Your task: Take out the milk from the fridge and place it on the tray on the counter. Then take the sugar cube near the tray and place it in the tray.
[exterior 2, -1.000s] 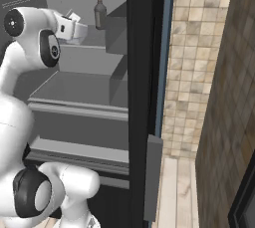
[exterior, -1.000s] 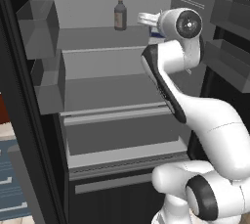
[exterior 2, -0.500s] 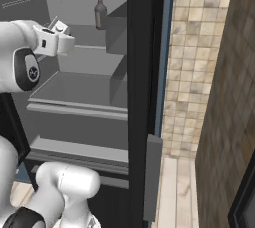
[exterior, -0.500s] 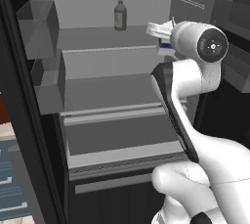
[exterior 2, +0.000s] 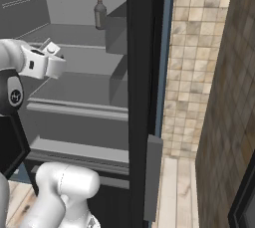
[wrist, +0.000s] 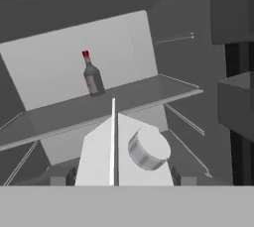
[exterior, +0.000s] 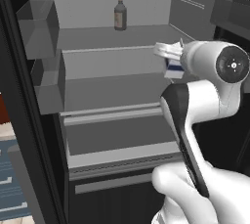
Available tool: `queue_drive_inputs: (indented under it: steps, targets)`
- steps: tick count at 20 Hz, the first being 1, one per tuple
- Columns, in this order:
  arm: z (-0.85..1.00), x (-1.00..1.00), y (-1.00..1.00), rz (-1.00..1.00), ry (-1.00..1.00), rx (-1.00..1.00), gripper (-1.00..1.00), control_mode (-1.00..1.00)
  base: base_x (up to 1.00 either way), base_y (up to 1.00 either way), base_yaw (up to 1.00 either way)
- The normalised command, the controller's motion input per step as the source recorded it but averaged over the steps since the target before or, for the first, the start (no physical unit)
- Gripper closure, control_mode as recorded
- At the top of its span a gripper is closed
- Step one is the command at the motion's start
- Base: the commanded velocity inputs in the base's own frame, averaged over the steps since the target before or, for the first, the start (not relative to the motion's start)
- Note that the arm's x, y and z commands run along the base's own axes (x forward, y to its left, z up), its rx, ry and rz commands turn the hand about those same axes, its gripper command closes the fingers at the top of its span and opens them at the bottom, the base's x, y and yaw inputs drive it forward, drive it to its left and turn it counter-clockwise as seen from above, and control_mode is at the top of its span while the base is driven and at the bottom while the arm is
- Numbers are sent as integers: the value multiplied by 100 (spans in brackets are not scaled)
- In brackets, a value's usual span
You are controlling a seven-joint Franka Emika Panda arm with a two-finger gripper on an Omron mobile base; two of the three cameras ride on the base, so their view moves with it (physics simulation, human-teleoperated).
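Note:
My gripper (wrist: 121, 177) is shut on the milk (wrist: 106, 159), a white gable-top carton with a grey round cap, and one dark fingertip shows at each side of it. In the left base view the milk (exterior: 174, 66) shows its blue band just under the gripper (exterior: 170, 54), in front of the fridge's (exterior: 107, 91) middle shelf at the right. From the right base view, the carton's gable (exterior 2: 50, 48) sticks up above the gripper (exterior 2: 46, 61). The fridge (exterior 2: 79, 87) stands open, with a grey interior.
A dark glass bottle (exterior: 120, 15) (exterior 2: 99, 12) (wrist: 92, 76) with a red cap stands at the back of the upper shelf. Grey door bins (exterior: 41, 30) hang on the left, others (wrist: 233, 8) on the right. A dark fridge frame (exterior 2: 144, 92) and a tiled wall (exterior 2: 191, 53) stand to the right.
The arm has drawn back and down out of the fridge with the milk in the gripper. The bottle has stayed in place.

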Motion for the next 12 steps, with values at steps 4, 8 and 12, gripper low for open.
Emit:
queue_drive_inputs:
  steps: [4,8,12]
  targets:
    - [0,-6,0,0,23,13,100,-100,0,0,0]
    - [-5,-49,-6,0,8,6,100,-100,0,0,0]
    - [-21,-52,-11,0,4,3,100,-100,0,0,0]
